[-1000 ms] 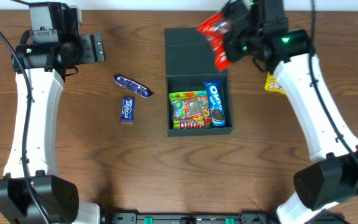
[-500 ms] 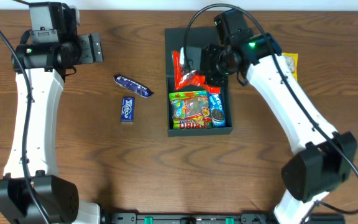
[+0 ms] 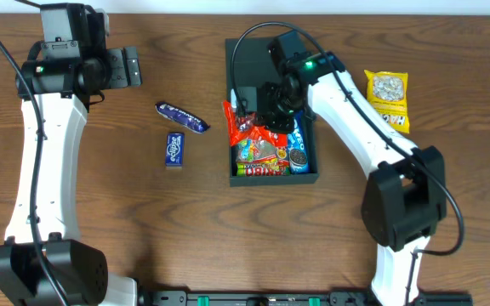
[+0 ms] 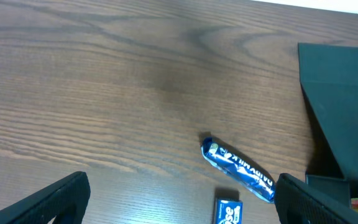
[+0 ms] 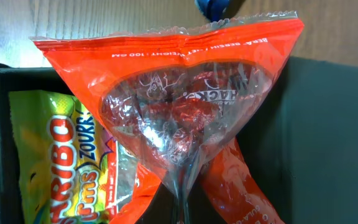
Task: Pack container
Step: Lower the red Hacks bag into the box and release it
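Right hand (image 3: 264,102) is clamped on a red snack bag (image 3: 247,127), pinched at one end so the rest fans out in the wrist view. It's parked right over the container (image 3: 252,58), at the far-left corner of the open compartment, and the bag is seen overlapping the left wall from overhead. Whether the bag touches what's inside can't be told.

The wooden surface (image 3: 100,212) has the container sat mid-surface, lid flap laid open away from the robot. A Haribo bag (image 3: 262,159) and an Oreo pack (image 3: 297,146) are lying inside.

Left hand (image 3: 126,66) is held spread, gripping nothing, well off to the container's left. A yellow packet (image 3: 388,98) is lying right of the container. A blue bar (image 3: 182,118) and a small blue packet (image 3: 173,148) are lying left of it.
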Robot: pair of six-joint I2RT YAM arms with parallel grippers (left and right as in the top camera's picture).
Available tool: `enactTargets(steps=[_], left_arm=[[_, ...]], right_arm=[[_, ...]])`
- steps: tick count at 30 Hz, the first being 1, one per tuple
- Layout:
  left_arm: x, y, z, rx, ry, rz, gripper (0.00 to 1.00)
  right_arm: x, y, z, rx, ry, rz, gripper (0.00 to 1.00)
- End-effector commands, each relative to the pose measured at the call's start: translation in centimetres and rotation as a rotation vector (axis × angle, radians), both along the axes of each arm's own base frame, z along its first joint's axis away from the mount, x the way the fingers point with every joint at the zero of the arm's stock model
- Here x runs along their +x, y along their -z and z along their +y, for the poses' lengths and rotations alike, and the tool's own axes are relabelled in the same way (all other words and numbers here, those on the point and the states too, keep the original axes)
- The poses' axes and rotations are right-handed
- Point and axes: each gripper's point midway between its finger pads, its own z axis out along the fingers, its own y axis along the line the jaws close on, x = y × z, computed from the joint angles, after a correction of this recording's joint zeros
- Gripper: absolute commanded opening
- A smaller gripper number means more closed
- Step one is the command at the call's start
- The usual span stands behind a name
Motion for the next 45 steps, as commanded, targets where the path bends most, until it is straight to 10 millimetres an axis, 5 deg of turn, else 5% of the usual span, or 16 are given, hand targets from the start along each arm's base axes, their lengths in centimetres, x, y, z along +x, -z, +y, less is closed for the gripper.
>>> enactTargets(steps=[1, 12, 28, 29, 31, 32, 38, 45], left_arm=[[0.1, -0.1, 0.4, 0.019, -0.007, 0.003, 0.96], [0.1, -0.1, 0.4, 0.019, -0.007, 0.002, 0.96], [0.1, -0.1, 0.4, 0.019, -0.007, 0.002, 0.96], [0.1, -0.1, 0.4, 0.019, -0.007, 0.002, 0.96], [0.1, -0.1, 0.4, 0.019, -0.007, 0.003, 0.96], [0.1, -0.1, 0.4, 0.019, -0.007, 0.003, 0.96], [0.1, -0.1, 0.4, 0.019, -0.007, 0.002, 0.96], [0.1, -0.1, 0.4, 0.018, -0.006, 0.001, 0.97]], right_arm=[[-0.4, 0.8, 0.6, 0.015, -0.021, 0.029, 0.01], [0.3, 4.6, -0.8, -0.1, 0.006, 0.051, 0.01], [0.4, 6.4, -0.8, -0.118, 0.019, 0.077, 0.02], [0.4, 6.3, -0.8, -0.117, 0.019, 0.075, 0.09], [0.5, 6.3, -0.8, -0.116, 0.02, 0.074, 0.6], [0.4, 6.3, -0.7, -0.116, 0.026, 0.076, 0.78], [0.8, 4.5, -0.4, -0.092, 0.11, 0.073, 0.85], [1.4, -4.9, 0.7, 0.054, 0.128, -0.081, 0.85]])
